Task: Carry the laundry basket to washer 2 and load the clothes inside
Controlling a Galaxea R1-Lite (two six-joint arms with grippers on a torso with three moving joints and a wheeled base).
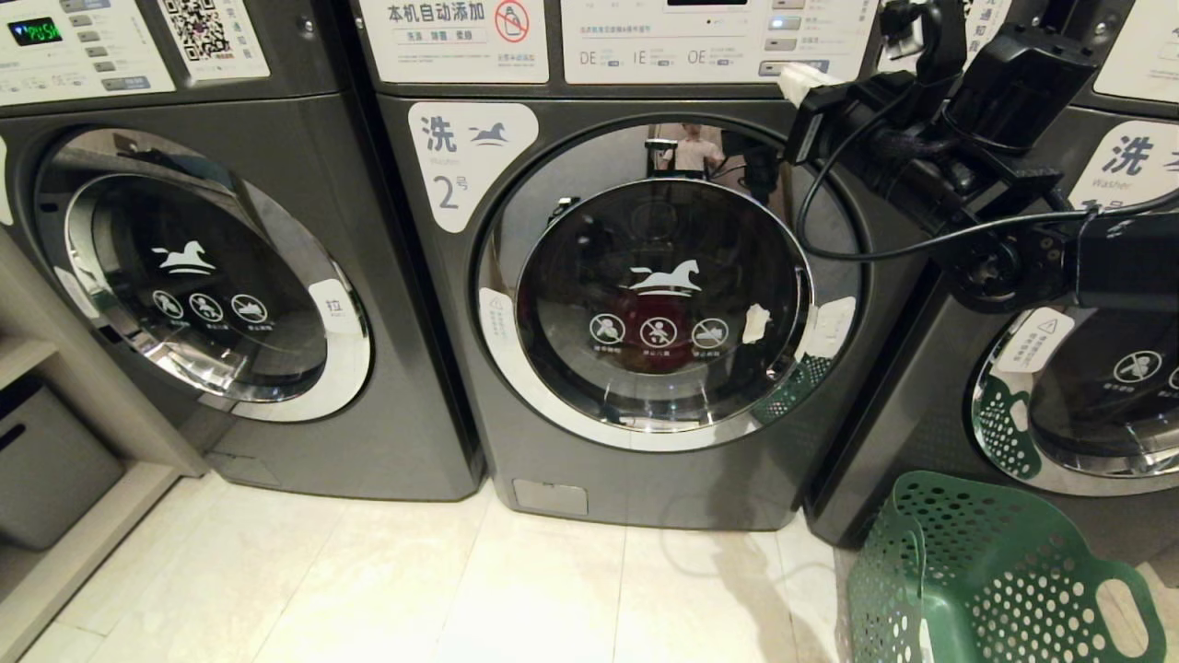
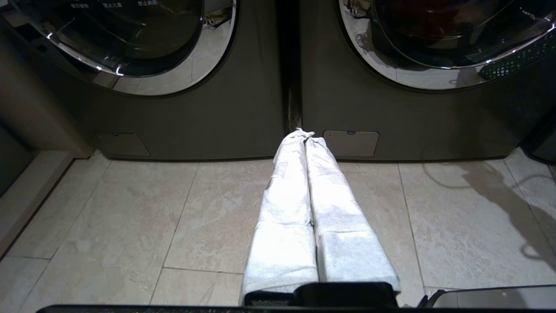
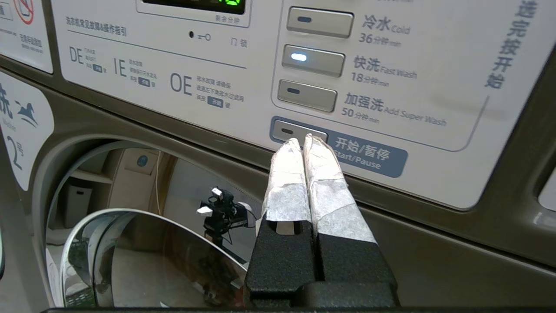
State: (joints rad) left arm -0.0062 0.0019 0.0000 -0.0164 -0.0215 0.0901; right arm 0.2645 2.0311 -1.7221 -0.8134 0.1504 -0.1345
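Washer 2 [image 1: 645,304] stands in the middle with its round glass door shut and a white "2" label [image 1: 465,157]. Behind the glass a dark red garment [image 1: 645,318] of the clothes shows dimly, also in the left wrist view [image 2: 434,17]. My right gripper [image 1: 798,83] is raised to the control panel, shut and empty. Its taped tips [image 3: 302,141] are at the Start/Pause button [image 3: 286,129]; whether they touch it I cannot tell. The green laundry basket [image 1: 999,575] stands on the floor at the lower right, with no clothes showing inside. My left gripper [image 2: 304,135] hangs low, shut and empty.
Like washers flank washer 2 on the left [image 1: 203,276] and the right [image 1: 1059,396]. The Fast Wash button [image 3: 312,60] is lit. A shelf unit with a grey bin [image 1: 46,460] sits at the far left. Pale tiled floor [image 1: 461,589] lies before the machines.
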